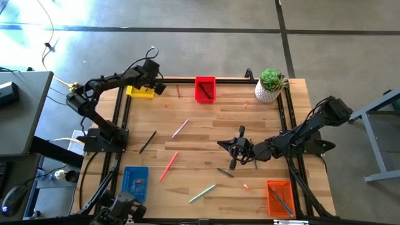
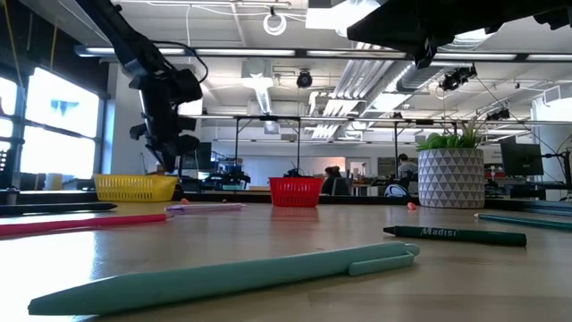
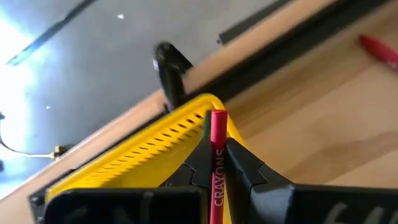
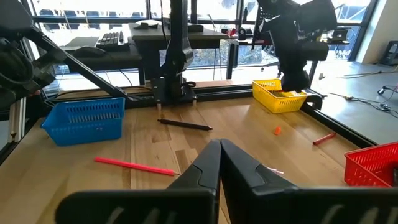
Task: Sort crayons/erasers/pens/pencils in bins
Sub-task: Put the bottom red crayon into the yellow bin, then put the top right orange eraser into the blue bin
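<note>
Overhead, the wooden table [image 1: 206, 134] carries four mesh bins: the yellow bin [image 1: 140, 92] at about 11 o'clock, the red bin [image 1: 205, 89] at 12 o'clock, the blue bin [image 1: 135, 182] at about 7 o'clock and the orange bin [image 1: 280, 198] at about 5 o'clock. The left gripper [image 1: 154, 80] hangs just beside the yellow bin's inner end; its wrist view shows the two fingers [image 3: 198, 163] pinched tight on a red crayon [image 3: 218, 155] that stands upright between them, its tip above the yellow bin's rim. The right gripper [image 1: 236, 149] sits high over the table slightly toward 4 o'clock of centre, its jaws pressed together with nothing between them. Loose items lie on the bare wood: a black pen [image 1: 147, 141] toward 9 o'clock, a pink pencil [image 1: 180, 129] near centre, a red pencil [image 1: 169, 165] toward 7 o'clock, a light green pen [image 1: 202, 193] at 6 o'clock, and a dark green crayon [image 1: 225, 172] just beside the right gripper on its 6 o'clock side. A small orange piece [image 1: 246, 185] lies near the orange bin. A potted plant in a white pot [image 1: 270, 85] stands at the 1 o'clock corner.
</note>
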Motion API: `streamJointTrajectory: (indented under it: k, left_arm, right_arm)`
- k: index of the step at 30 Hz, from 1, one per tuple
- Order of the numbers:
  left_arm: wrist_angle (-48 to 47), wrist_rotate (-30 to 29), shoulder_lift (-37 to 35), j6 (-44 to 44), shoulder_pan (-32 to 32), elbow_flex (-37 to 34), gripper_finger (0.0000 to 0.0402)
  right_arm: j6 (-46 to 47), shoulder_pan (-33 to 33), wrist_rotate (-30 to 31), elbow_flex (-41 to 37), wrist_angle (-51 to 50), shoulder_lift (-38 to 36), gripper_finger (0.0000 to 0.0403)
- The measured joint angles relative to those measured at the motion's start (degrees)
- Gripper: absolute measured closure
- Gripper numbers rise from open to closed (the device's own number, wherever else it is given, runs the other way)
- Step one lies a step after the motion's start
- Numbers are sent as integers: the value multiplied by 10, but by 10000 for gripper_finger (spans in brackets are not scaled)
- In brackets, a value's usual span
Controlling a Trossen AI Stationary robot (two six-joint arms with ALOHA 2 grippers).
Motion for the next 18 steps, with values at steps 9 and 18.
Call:
streamJointTrajectory:
  k: [9, 18]
  left_arm:
    - [-3, -32, 9, 1, -1, 0, 355]
    - [-2, -34, -17, 22, -8, 0, 301]
  right_arm:
    - [0, 0, 0, 0, 0, 0, 401]
    - [0, 0, 0, 0, 0, 0, 401]
